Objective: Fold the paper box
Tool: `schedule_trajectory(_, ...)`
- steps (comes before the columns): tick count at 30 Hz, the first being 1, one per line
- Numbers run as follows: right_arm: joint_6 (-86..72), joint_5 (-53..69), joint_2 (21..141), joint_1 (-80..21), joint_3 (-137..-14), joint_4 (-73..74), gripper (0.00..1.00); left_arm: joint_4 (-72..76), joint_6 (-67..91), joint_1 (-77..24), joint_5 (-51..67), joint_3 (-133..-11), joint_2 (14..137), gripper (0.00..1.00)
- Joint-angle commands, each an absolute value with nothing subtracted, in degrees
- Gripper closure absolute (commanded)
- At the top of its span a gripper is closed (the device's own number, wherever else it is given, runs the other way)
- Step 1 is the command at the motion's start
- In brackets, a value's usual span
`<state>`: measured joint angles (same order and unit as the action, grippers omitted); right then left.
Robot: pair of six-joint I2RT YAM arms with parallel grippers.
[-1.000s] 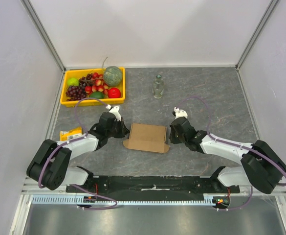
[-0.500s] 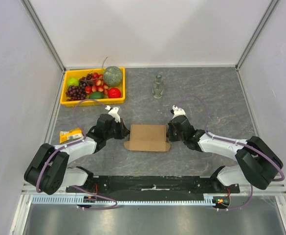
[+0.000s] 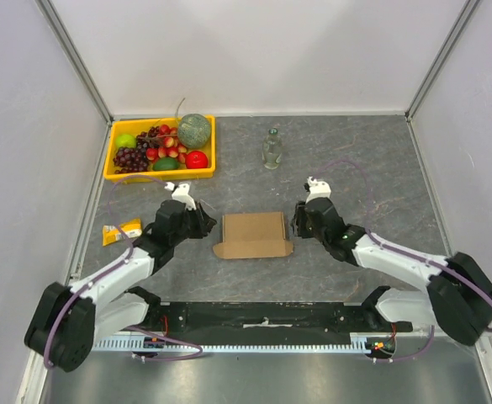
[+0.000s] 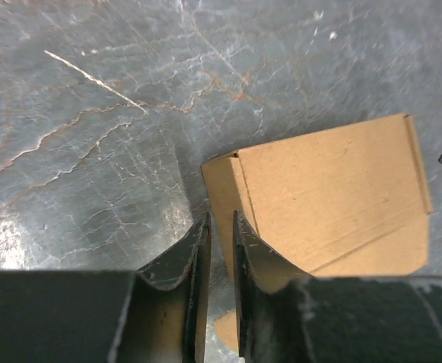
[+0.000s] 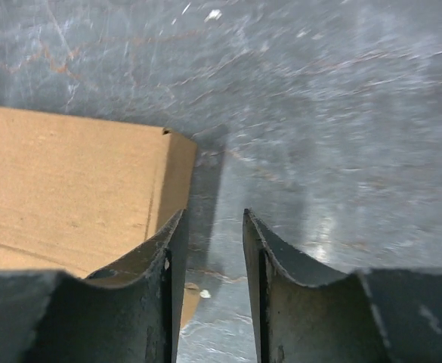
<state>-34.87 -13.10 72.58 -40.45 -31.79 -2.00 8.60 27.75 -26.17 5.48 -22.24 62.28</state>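
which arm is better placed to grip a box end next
Right, narrowly. The right hand sits at the right end of the box, jaws apart beside the end wall. The left hand is as near its end, but its jaws are barely parted and would likely need opening first.

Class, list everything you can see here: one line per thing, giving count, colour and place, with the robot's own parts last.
Flat brown corrugated cardboard box: one, brown, table centre, between the tools.
Yellow plastic tray: one, yellow, table's far left corner.
Mixed fruit: several, green, red, dark purple, inside the tray.
Clear glass bottle: one, clear, upright, far centre.
Small yellow-orange packet: one, yellow-orange, table's left edge.
Grey marbled table: one, grey, beneath everything.
Left tool: one, black, beside the box's left end, jaws slightly apart.
Right tool: one, black, beside the box's right end, jaws apart.
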Motion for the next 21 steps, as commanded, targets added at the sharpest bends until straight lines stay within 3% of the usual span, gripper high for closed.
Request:
schedule_trajectory(1,-33.58,-23.28,63.83,-39.99,-29.36,2.28,0.54,4.67,33.13,-26.19,-2.52,-20.75,53.81,0.72)
schedule_trajectory(6,-36.39,-31.63,54.68,-39.9,-27.34,3.87,0.41,-1.56,35.77,-26.19,-9.48,-20.3,44.66,0.5)
schedule_trajectory(11,-28.84,-34.36,51.15,-39.9,-27.77,5.35,0.23,-4.64,33.93,-26.1,-9.4,-20.39,38.51,0.42)
schedule_trajectory(16,-29.62,-33.15,53.6,-39.9,-33.11,9.39,0.14,-8.17,34.19,-26.19,-10.37,-20.92,35.86,0.33)
schedule_trajectory(18,-28.39,-27.79,57.37,-39.82,-36.63,10.02,0.02,-8.87,35.24,-26.1,-9.67,-21.53,35.25,0.26)
schedule_trajectory(21,-29.79,-26.55,62.91,-39.9,-43.84,15.72,0.02,-9.75,35.51,-26.1,-8.88,-22.58,35.68,0.2)
